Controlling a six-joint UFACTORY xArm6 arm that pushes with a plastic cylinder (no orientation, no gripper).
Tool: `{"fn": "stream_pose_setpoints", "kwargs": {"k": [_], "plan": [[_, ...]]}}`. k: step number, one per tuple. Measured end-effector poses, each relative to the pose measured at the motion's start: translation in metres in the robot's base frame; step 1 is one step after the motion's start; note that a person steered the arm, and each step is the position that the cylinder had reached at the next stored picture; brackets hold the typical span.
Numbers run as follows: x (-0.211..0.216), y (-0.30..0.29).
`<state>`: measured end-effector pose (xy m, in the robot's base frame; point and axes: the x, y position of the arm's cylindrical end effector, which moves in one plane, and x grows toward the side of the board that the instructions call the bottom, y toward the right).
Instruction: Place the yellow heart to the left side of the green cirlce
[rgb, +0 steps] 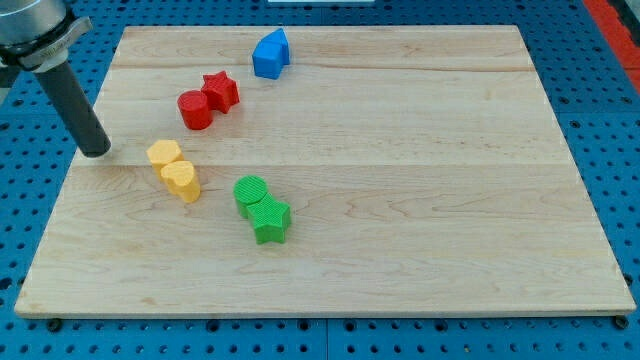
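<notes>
My tip (96, 152) rests on the desk (400, 250), left of the yellow heart (182, 180) (touching nothing); green circle (250, 192) sits right of it

My tip (96, 152) down at view's left, rod upright.

Arm (35, 25) cut off at view's top-left; green star (270, 221) partly overlaps green circle (250, 191).
</notes>
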<state>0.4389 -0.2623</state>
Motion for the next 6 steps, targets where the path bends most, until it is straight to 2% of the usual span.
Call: {"fn": "stream_pose_setpoints", "kwargs": {"k": [1, 3, 4, 5, 6], "plan": [[0.009, 0.046], [-0.021, 0.056], [-0.019, 0.086], [0.018, 0.110], [0.064, 0.111]]}}
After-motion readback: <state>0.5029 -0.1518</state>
